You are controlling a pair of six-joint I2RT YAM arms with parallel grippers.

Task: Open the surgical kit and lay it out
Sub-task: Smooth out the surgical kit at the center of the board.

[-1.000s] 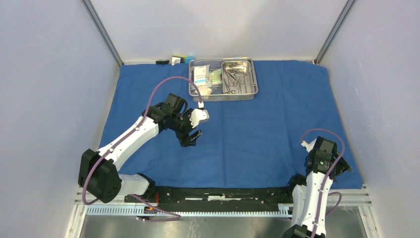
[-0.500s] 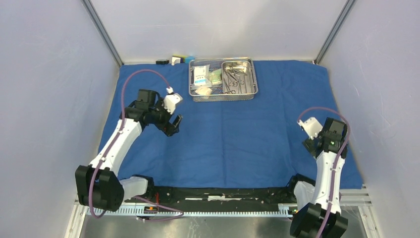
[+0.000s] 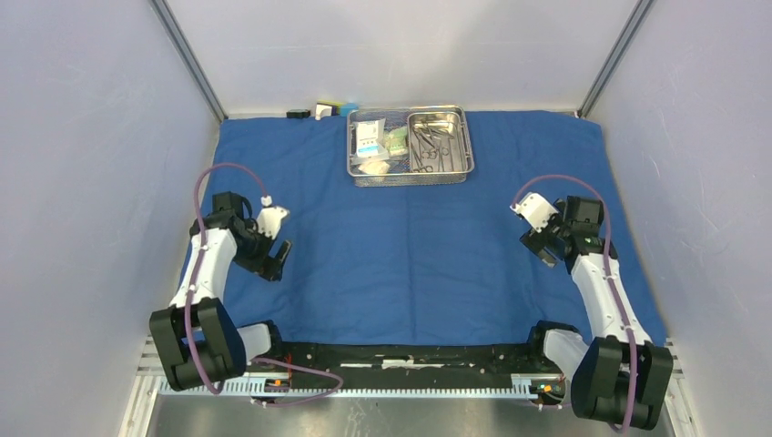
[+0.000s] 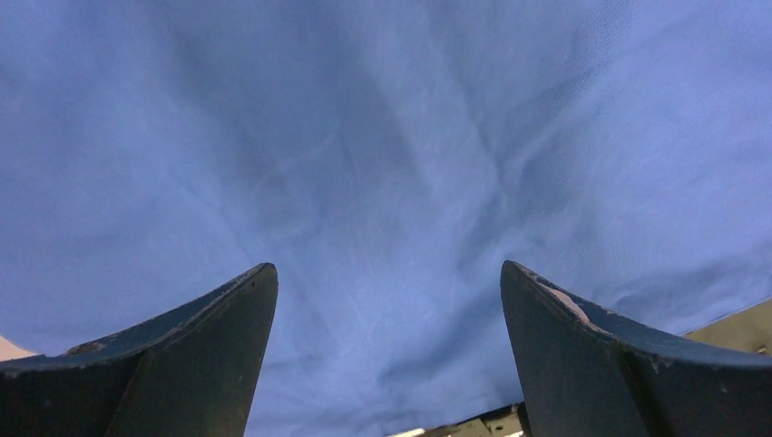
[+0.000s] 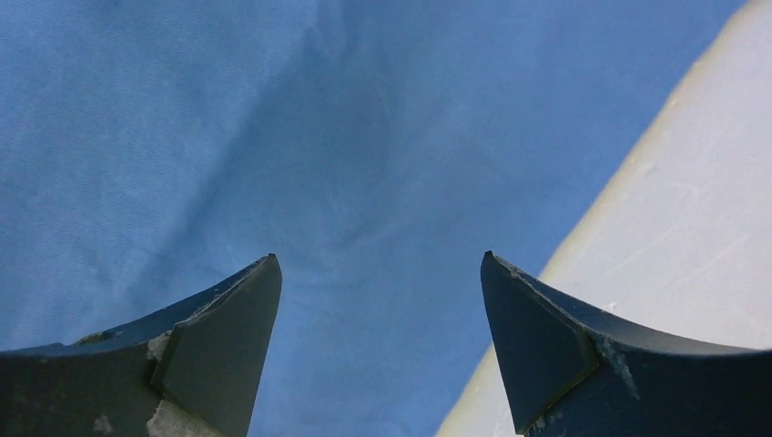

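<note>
One blue cloth [image 3: 428, 255] fills the middle of the frame. At upper centre sits one wire basket [image 3: 410, 178] holding one steel pan [image 3: 453, 146] and three packets [image 3: 369, 137]. The scissor-like tools [image 3: 426, 147] in the pan are too small to count. Three small blocks [image 3: 323, 111] line the top edge. Two arms show: the left arm [image 3: 211, 264] and the right arm [image 3: 596, 282].
</note>
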